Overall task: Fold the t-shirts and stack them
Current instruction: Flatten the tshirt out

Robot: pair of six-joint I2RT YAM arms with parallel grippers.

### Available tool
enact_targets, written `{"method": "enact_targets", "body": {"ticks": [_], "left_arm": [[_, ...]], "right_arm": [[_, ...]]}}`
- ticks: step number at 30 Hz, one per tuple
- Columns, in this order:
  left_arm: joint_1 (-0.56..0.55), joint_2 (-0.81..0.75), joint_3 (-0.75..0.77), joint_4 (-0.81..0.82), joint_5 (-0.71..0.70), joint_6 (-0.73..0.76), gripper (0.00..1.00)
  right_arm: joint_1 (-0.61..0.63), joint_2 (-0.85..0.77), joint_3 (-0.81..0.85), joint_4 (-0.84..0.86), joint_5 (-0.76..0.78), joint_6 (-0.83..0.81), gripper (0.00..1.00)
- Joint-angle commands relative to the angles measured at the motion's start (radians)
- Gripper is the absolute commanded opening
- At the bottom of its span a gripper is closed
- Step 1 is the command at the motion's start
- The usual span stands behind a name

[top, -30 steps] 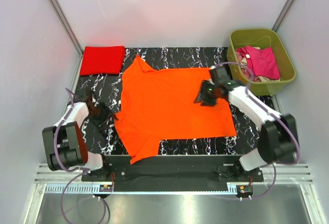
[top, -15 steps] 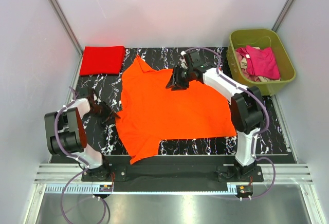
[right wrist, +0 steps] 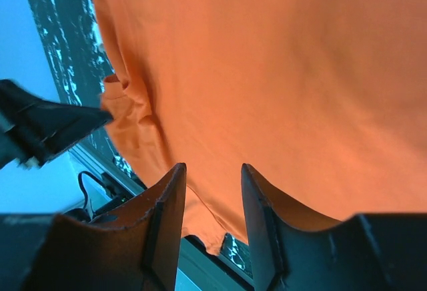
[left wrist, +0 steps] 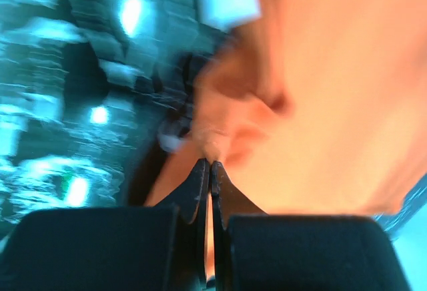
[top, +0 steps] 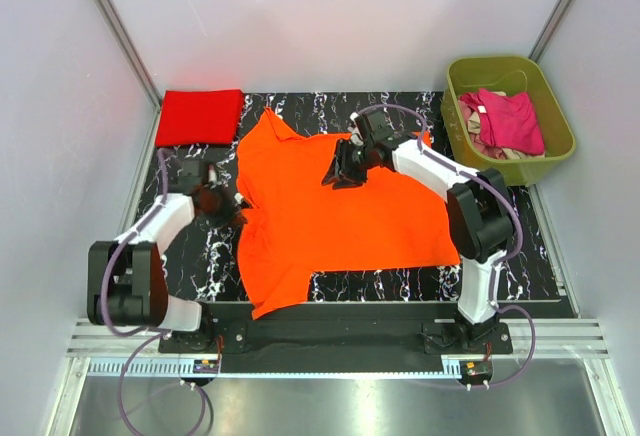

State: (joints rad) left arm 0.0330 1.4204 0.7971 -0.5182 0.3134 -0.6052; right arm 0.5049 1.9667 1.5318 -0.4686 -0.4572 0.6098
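Observation:
An orange t-shirt [top: 340,221] lies spread flat across the black marbled table [top: 190,256]. My left gripper [top: 232,206] is at the shirt's left edge. In the left wrist view its jaws [left wrist: 210,163] are pressed together with bunched orange fabric [left wrist: 227,131] at the tips. My right gripper [top: 335,176] hovers over the shirt's upper middle. Its fingers [right wrist: 212,167] stand apart with nothing between them, above the orange cloth [right wrist: 280,71]. A folded red t-shirt [top: 200,116] rests at the table's far left corner.
An olive-green bin [top: 500,61] stands off the table's far right corner, with pink clothes [top: 515,121] inside. White walls close in the left, right and back sides. The arms' bases sit on the rail at the near edge.
The left gripper has moved up and right onto the shirt's left edge and shut there, bunching the fabric. The right arm has swung from the shirt's right side to its upper middle.

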Motion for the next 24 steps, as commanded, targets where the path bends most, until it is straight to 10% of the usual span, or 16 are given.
{"method": "enact_targets", "body": {"ticks": [1,8,9,10,14,24], "left_arm": [[-0.171,-0.066,0.089,0.011,-0.134,-0.066,0.00],[-0.568,0.231,0.400,-0.075,-0.270,-0.039,0.09],[-0.588,0.279,0.491,-0.116,-0.298,-0.027,0.15],[-0.599,0.275,0.504,-0.138,-0.309,-0.015,0.45],[-0.524,0.137,0.426,-0.097,-0.341,0.051,0.76],[-0.107,0.203,0.370,0.032,-0.036,0.134,0.54]], "right_arm": [[-0.008,-0.109,-0.062,0.012,0.017,0.004,0.45],[-0.126,-0.247,-0.254,0.015,0.052,0.018,0.47],[-0.144,-0.265,-0.271,0.012,0.048,-0.001,0.47],[-0.146,-0.272,-0.292,0.012,0.042,-0.010,0.47],[-0.128,-0.275,-0.306,0.019,-0.026,-0.030,0.47],[-0.005,-0.053,-0.104,0.102,-0.155,-0.067,0.59]]}}
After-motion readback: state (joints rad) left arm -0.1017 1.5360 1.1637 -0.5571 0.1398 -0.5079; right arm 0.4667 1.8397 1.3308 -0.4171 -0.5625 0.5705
